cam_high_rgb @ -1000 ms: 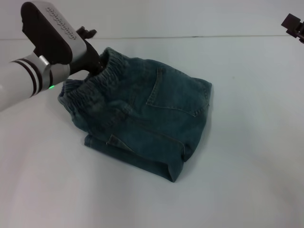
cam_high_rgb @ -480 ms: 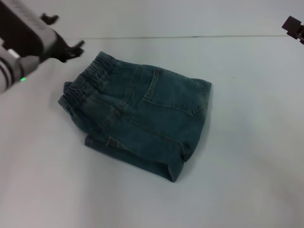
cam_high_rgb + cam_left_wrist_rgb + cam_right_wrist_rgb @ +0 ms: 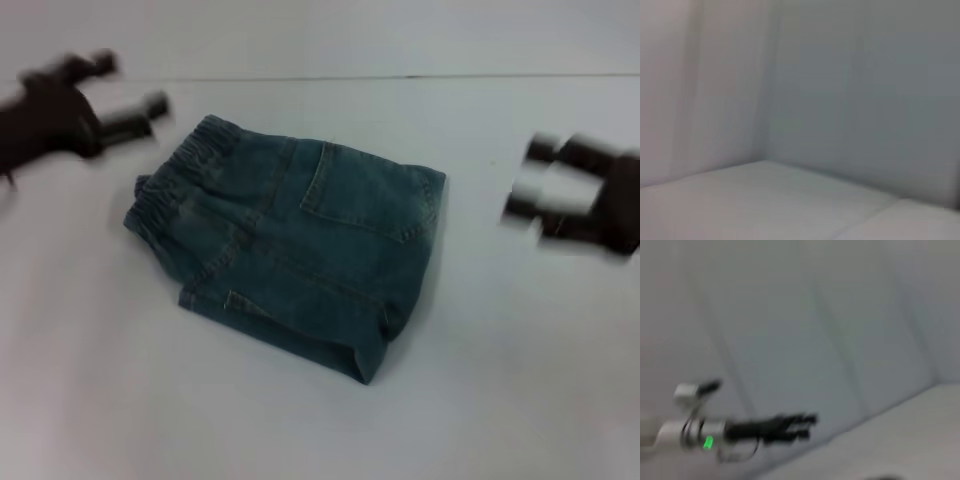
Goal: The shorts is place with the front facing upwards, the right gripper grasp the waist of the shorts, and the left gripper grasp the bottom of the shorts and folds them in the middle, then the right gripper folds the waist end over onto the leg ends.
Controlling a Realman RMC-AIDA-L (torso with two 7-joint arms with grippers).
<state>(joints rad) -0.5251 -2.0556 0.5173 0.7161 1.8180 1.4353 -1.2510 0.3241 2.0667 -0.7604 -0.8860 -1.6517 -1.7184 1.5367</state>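
Denim first: the shorts (image 3: 285,255) lie folded into a compact packet at the middle of the table (image 3: 520,400), well apart from both sets of jaws and gripped by neither. Working left to right in the head view, my left gripper (image 3: 125,95) sits off the ruffled waist of the shorts (image 3: 185,175), its two fingers spread and holding nothing, pointing roughly toward that elastic band without touching it. Past the packet, the darker hemmed edge I take for the leg ends (image 3: 365,360) faces me, though the smear in the view makes that a guess. On the far side, my right gripper (image 3: 540,190) hangs beside the pocket edge of the cloth, jaws apart and empty. I judge the folding close to done or done, so the job now is to keep both claws high and clear and not drag the stack. If a last fold is wanted, I would bring the right jaws down onto the waistband squarely, catching all layers. The right wrist view alone shows the left gripper side-on with its green light; the left wrist view gives only bare wall and table.
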